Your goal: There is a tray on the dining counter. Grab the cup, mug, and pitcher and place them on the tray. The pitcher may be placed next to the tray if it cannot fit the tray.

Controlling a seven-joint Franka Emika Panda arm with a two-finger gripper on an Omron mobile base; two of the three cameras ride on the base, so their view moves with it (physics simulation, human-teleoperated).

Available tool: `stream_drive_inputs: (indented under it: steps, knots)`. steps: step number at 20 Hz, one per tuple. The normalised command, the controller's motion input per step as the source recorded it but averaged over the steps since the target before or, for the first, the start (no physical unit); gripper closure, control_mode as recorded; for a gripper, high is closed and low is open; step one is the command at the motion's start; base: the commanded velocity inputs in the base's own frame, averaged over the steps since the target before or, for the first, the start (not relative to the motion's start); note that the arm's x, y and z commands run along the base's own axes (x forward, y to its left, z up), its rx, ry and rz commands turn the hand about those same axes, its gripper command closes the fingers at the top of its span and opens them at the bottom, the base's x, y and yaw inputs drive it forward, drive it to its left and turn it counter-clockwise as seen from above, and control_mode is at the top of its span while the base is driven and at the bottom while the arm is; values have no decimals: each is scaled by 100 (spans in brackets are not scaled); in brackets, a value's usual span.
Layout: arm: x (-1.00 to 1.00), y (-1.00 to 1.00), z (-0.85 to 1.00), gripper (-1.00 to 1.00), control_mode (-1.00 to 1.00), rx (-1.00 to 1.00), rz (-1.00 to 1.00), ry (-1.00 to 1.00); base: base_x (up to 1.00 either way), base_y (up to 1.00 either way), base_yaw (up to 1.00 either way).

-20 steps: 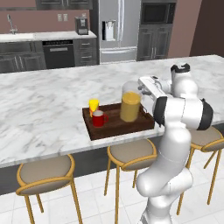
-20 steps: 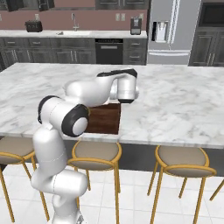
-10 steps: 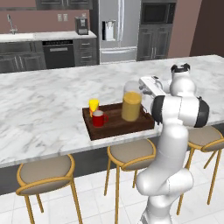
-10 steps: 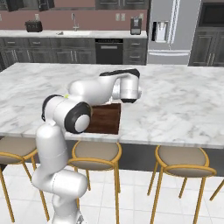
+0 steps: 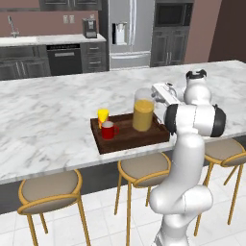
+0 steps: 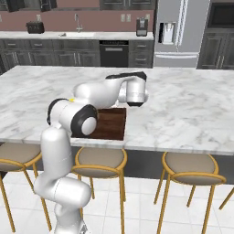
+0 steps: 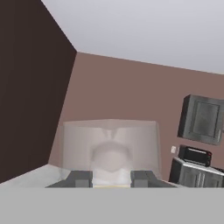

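Note:
The dark wooden tray [image 5: 130, 143] lies near the front edge of the dining counter [image 5: 48, 125]. On its left end stand the yellow cup [image 5: 103, 115] and, in front of it, the red mug [image 5: 108, 130]. On the right part of the tray the amber pitcher [image 5: 143, 113] stands upright. My gripper [image 5: 154, 92] reaches level from the right to the pitcher's clear upper band and is shut on it. In the hand view the clear rim of the pitcher [image 7: 109, 140] sits right at my gripper [image 7: 111, 179]. From the right base view my arm hides most of the tray [image 6: 112, 123].
Bar stools [image 5: 50, 187] [image 5: 144, 168] [image 5: 222, 149] line the counter's near side, beside my base. Bare marble stretches to the right of the tray [image 6: 183, 109]. A fridge [image 5: 127, 33] and dark cabinets stand along the back wall.
My arm's elbow and shoulder have turned slightly. The pitcher has shifted slightly, the cup, mug and tray have stayed in place, and the grip has not changed.

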Motion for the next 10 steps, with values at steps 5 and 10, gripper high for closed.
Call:
stream_drive_inputs:
  steps: [5, 10]
  knots:
    - [18, 0, -3, 100, -100, 0, -10, 0, 0, 0, 0]
    - [19, 0, -9, 100, -100, 0, -22, 0, 0, 0, 0]
